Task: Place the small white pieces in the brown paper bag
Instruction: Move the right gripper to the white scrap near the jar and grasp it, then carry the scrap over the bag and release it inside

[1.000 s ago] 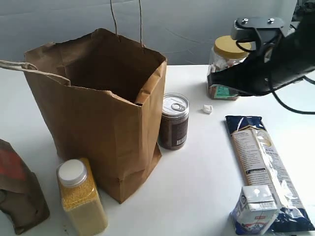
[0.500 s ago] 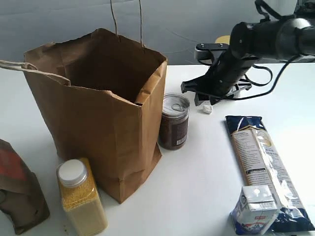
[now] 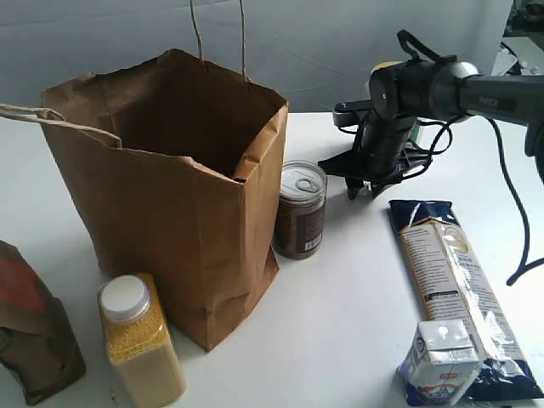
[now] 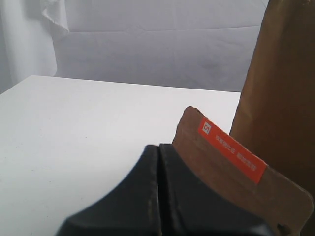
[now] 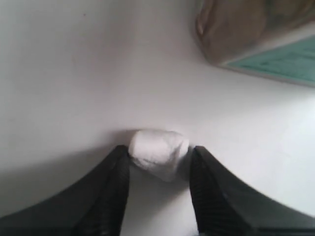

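One small white piece [image 5: 158, 152] lies on the white table between the fingertips of my right gripper [image 5: 158, 164]. That gripper is open: one finger touches the lump and the other stands a little off it. In the exterior view my right gripper [image 3: 361, 190] points down at the table just right of the can and hides the piece. No other white pieces show. The brown paper bag [image 3: 170, 195] stands open at the left, its side also in the left wrist view [image 4: 288, 93]. My left gripper [image 4: 158, 162] is shut on nothing, well above the table beside the dark pouch.
A dark can with a pull-tab lid [image 3: 300, 208] stands against the bag. A jar [image 5: 256, 34] is close behind the piece. A long pasta packet [image 3: 450, 272], a white-and-blue carton [image 3: 438, 361], a yellow grain bottle [image 3: 140, 340] and a dark brown pouch [image 3: 30, 323] lie around.
My right arm swung in from the right and came down to the table. Its open fingers now straddle the white piece, which the exterior view no longer shows. The left arm has not moved.
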{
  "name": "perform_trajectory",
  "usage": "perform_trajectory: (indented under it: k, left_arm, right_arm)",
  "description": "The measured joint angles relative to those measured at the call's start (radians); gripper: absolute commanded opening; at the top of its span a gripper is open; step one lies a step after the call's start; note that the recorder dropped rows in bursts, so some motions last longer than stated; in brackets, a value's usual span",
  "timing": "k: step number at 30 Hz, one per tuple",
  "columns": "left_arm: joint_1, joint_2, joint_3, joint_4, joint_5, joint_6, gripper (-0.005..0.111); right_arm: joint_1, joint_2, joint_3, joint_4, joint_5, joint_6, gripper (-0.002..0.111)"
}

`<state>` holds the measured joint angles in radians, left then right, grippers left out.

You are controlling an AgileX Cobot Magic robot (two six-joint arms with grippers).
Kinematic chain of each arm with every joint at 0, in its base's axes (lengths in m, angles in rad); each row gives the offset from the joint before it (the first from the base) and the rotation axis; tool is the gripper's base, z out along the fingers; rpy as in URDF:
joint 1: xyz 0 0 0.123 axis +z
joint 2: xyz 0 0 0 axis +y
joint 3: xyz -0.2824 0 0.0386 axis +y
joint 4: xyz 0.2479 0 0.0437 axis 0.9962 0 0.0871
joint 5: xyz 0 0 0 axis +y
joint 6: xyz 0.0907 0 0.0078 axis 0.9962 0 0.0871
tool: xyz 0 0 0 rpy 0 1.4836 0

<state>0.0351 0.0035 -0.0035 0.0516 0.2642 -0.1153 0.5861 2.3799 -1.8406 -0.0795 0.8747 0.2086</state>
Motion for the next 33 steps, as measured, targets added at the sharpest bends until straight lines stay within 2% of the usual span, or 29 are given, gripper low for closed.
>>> perform_trajectory:
  k: [4, 5, 16, 21, 33]
  left_arm:
    - [0.000, 0.000, 0.000, 0.000, 0.000, 0.000, 0.000]
    - [0.000, 0.000, 0.000, 0.000, 0.000, 0.000, 0.000]
    - [0.000, 0.000, 0.000, 0.000, 0.000, 0.000, 0.000]
    - [0.000, 0.000, 0.000, 0.000, 0.000, 0.000, 0.000]
    - [0.000, 0.000, 0.000, 0.000, 0.000, 0.000, 0.000]
  right_arm:
    - [0.000, 0.000, -0.002, -0.003, -0.013, 0.002, 0.002]
    - [0.000, 0.000, -0.002, -0.003, -0.016, 0.002, 0.000]
    - [0.004, -0.031, 0.032, -0.009, 0.017, 0.004, 0.000]
    - [0.027, -0.157, 0.204, -0.021, -0.052, 0.012, 0.000]
    - [0.048, -0.741, 0.836, 0.002, -0.394, 0.044, 0.000]
